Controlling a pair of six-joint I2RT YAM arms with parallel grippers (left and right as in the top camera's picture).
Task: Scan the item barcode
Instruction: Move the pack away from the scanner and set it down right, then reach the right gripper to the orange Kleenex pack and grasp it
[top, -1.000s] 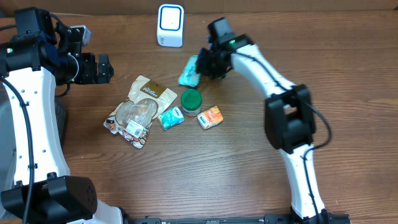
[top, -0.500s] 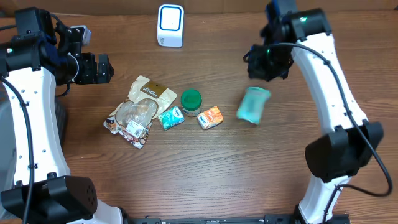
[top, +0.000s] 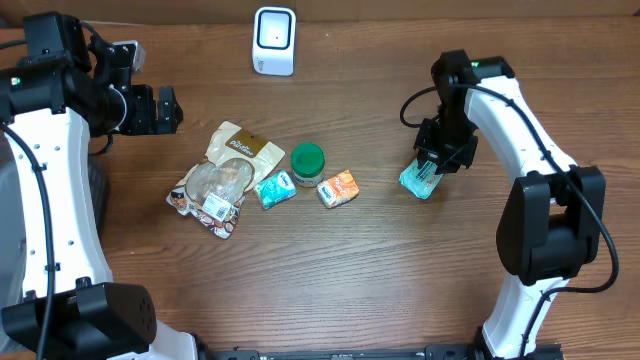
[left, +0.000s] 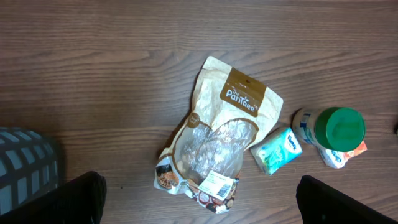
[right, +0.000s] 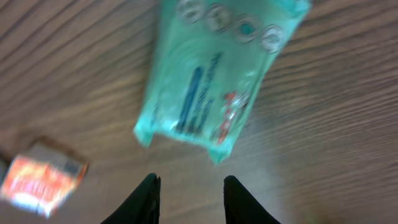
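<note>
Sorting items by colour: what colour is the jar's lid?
Green lid, clearest in the left wrist view.

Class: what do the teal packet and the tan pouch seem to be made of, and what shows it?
The teal packet is probably thin plastic film: translucent, slightly glossy, with a flat sealed end. The tan pouch looks like matte kraft paper with a clear, shiny plastic window.

Wooden table (top: 330, 285) bears pouch (top: 222, 175), jar (top: 307, 163), scanner (top: 274, 40)

A teal plastic packet (top: 421, 179), printed face up, lies flat on the wooden table (top: 330, 270), well apart from the white barcode scanner (top: 274, 40) standing upright at the far edge.
</note>
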